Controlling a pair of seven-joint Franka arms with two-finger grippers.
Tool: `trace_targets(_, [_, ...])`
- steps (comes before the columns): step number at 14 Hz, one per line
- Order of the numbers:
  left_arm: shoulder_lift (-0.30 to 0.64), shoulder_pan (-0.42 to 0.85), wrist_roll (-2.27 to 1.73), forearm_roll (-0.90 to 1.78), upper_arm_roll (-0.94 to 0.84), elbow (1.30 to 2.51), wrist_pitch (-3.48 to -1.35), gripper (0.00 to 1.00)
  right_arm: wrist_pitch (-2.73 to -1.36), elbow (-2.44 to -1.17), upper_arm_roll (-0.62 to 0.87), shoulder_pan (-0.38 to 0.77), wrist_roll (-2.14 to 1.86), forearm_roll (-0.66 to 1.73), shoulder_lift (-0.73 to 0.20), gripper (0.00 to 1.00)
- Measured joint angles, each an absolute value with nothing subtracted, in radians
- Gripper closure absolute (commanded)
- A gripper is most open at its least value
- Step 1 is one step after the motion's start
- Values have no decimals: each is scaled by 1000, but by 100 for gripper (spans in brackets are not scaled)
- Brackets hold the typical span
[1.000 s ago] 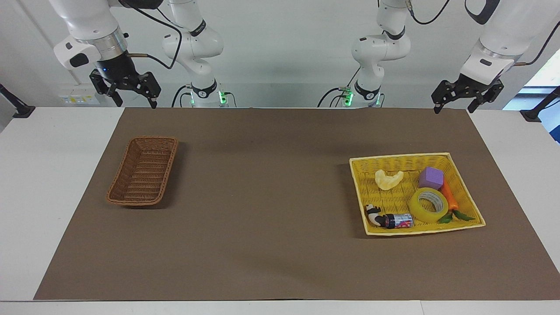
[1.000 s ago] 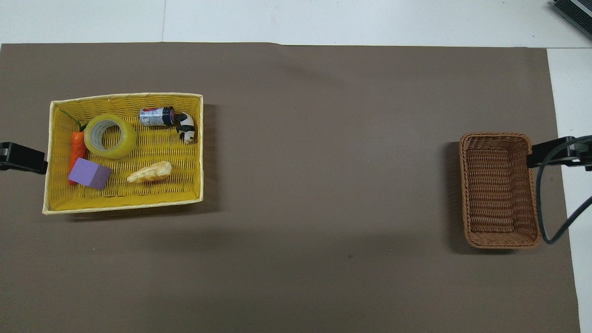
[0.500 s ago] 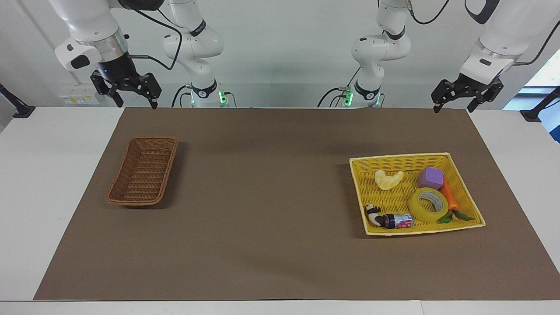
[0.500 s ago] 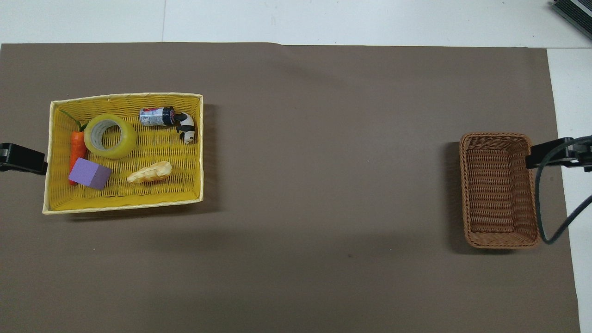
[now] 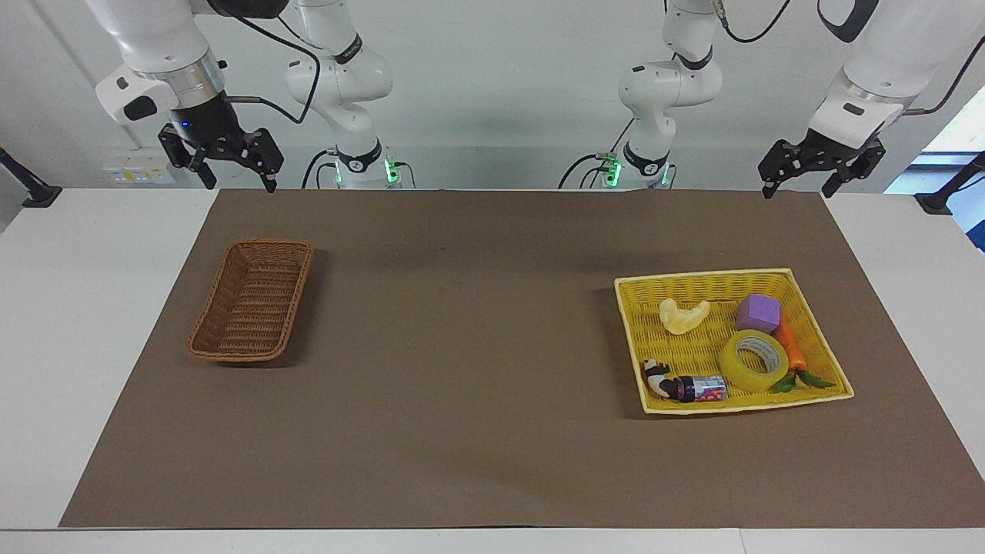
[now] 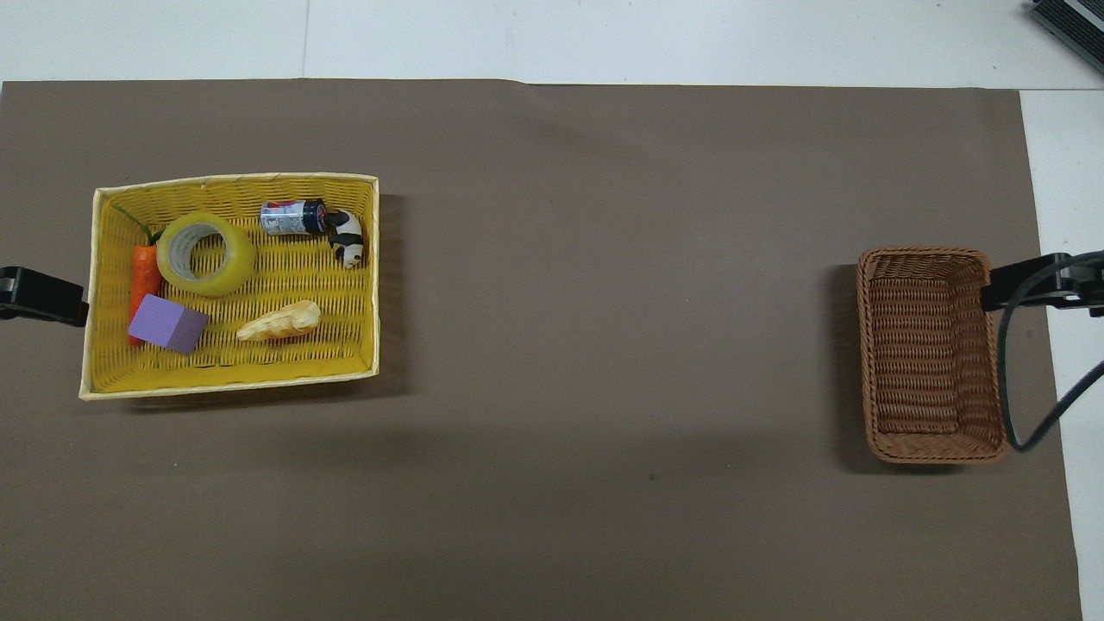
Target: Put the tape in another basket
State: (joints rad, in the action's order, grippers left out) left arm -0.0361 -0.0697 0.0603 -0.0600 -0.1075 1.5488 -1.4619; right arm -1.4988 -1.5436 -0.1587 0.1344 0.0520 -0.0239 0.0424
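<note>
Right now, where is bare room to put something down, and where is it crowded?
The brown mat lies bare between the wicker basket and the yellow basket. The wicker basket holds nothing. Crowded: the yellow basket, where the tape touches the carrot and purple block.

White rounded arm links, black hand linkages, black looping cables, seemingly green lights at bases
</note>
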Motion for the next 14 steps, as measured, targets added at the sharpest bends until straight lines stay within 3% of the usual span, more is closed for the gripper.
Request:
trace_targets(7, [-37, -94, 61, -15, -102, 1560, -1482, 0, -1500, -1544, -159, 134, 52, -24, 42, 0])
trace_targets(14, [-62, -132, 60, -8, -100, 1704, -1621, 0, -1505, -1544, -159, 134, 52, -24, 42, 0])
